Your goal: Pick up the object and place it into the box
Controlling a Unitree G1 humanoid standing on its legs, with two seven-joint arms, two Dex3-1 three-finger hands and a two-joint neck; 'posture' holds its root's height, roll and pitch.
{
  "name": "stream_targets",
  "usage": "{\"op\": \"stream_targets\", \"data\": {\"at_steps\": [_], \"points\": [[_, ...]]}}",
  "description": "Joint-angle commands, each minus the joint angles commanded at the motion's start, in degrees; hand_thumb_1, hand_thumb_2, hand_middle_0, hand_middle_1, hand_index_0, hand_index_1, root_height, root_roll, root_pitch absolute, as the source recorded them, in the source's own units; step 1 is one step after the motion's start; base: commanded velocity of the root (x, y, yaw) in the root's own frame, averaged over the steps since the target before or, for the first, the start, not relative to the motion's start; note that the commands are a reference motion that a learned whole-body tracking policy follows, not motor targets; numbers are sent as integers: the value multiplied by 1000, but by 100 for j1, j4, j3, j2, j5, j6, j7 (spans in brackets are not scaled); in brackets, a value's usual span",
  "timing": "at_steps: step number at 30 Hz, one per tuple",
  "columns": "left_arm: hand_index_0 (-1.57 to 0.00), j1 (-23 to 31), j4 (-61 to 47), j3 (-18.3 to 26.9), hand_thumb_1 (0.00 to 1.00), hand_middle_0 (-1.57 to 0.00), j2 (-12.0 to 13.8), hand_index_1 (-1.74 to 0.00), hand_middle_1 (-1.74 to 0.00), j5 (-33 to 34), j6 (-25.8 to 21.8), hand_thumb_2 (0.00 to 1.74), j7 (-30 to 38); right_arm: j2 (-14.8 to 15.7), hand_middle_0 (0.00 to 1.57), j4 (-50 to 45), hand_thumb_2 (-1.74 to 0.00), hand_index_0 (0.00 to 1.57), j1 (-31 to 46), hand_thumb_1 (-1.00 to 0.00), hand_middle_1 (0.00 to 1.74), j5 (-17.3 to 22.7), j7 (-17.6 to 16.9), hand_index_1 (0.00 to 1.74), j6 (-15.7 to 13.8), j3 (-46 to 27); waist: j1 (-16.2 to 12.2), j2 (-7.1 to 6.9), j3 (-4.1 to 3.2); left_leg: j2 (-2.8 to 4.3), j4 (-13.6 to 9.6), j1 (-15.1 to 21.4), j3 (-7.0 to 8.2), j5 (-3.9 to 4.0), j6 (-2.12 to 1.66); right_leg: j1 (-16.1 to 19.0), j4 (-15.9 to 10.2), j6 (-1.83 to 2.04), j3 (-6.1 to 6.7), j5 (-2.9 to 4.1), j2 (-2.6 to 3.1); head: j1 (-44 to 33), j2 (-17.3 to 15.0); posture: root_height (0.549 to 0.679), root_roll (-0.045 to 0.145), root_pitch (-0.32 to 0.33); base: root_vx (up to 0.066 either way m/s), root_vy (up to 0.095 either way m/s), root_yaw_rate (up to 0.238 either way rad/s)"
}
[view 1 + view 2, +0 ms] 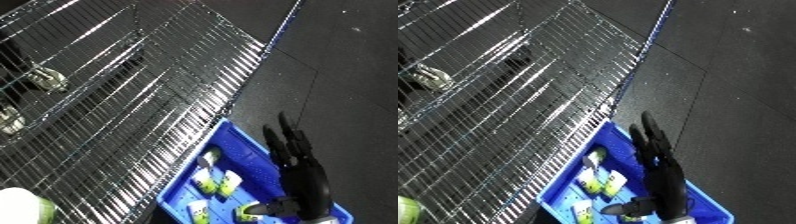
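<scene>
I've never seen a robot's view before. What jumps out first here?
A bright blue bin at the lower right holds several small green-and-white objects. The robot's black right hand, fingers straight, reaches over it. A shiny wire rack fills the left, with a pale green round object at its bottom corner.

- The blue bin [238,145] stands beside the wire shelf's edge, open at the top, holding several small green-and-white objects [218,181] lying close together.
- A pale green and white object [25,206] rests apart on the wire shelf.
</scene>
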Motion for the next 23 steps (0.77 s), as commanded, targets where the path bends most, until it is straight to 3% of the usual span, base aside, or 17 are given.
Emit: {"op": "stream_targets", "data": {"at_steps": [10,15,23], "points": [[-1570,-282,158,55,1000,-1570,212,-1740,-1740,112,197,1740,-21,83,0,-213,0,0,-939,0,0,-148,333,0,642,782,561,-332,10,-24,153,-265,-340,86,13,24,156,14,-315,3,-34,-1074,-2,649,71,58,-2,-92,156],[-1570,-395,250,33,1000,-1570,248,-1740,-1740,133,206,1740,-21,150,0,-112,0,0,-1261,0,0,-224,402,0,802,1026,778,-415,34,-48,166,-351,-478,121,34,24,202,43,-436,22,-44,-1438,-63,649,60,56,12,-43,164],[-1570,-497,377,-9,1000,-1570,270,-1740,-1740,158,250,1740,-97,305,0,135,0,0,-1600,0,0,-363,440,0,965,1266,1069,-502,39,-66,96,-440,-619,243,32,27,245,89,-628,21,-96,-1870,-188,648,48,59,28,-25,212]]}}
